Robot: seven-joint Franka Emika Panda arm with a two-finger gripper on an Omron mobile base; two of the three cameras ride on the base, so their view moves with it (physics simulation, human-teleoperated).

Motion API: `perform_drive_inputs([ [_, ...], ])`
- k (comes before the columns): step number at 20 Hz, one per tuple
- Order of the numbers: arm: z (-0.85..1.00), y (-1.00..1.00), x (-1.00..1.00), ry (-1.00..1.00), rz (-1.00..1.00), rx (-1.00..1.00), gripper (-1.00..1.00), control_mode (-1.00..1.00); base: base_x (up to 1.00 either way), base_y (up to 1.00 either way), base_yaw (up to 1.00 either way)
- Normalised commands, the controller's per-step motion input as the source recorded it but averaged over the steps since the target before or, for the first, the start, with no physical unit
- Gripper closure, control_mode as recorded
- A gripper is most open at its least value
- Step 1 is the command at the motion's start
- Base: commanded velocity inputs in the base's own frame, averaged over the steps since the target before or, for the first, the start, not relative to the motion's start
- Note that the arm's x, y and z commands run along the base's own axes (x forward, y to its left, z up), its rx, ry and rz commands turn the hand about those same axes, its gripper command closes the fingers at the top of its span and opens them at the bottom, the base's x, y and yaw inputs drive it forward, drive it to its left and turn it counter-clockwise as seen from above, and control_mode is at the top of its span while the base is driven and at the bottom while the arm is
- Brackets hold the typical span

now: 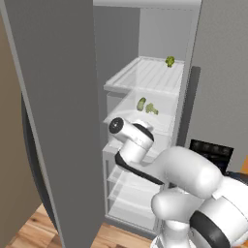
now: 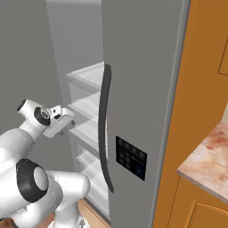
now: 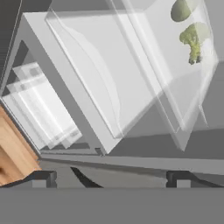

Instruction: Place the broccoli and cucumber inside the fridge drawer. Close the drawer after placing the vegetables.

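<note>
The fridge drawer (image 3: 131,83) is seen in the hand view as a clear plastic bin with a curved moulded front, pulled out from the open fridge (image 1: 145,29). The broccoli (image 3: 192,40) and the cucumber (image 3: 180,10) are seen lying inside it, near its far end, just beside each other but apart. In the left base view the cucumber (image 1: 141,103) is placed left of the broccoli (image 1: 152,109), both on the clear drawer (image 1: 160,123) below the white ribbed shelf (image 1: 145,77). A yellow-green lump (image 1: 170,61) is seen at the back right of that upper shelf. The gripper (image 3: 111,177) is held in front of the drawer, empty, with its jaws spread wide apart and nothing between them; no contact with the drawer is seen. In the right base view the gripper (image 2: 67,120) is pointed into the fridge beside the right door with its dark handle (image 2: 104,129). Wooden floor (image 3: 11,153) is seen at the lower left of the hand view.
</note>
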Motion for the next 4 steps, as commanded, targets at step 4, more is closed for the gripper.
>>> perform_drive_inputs([
  [4,0.37,0.00,-0.96,0.00,0.00,0.00,-1.00,-1.00,0.00,0.00,0.00],
])
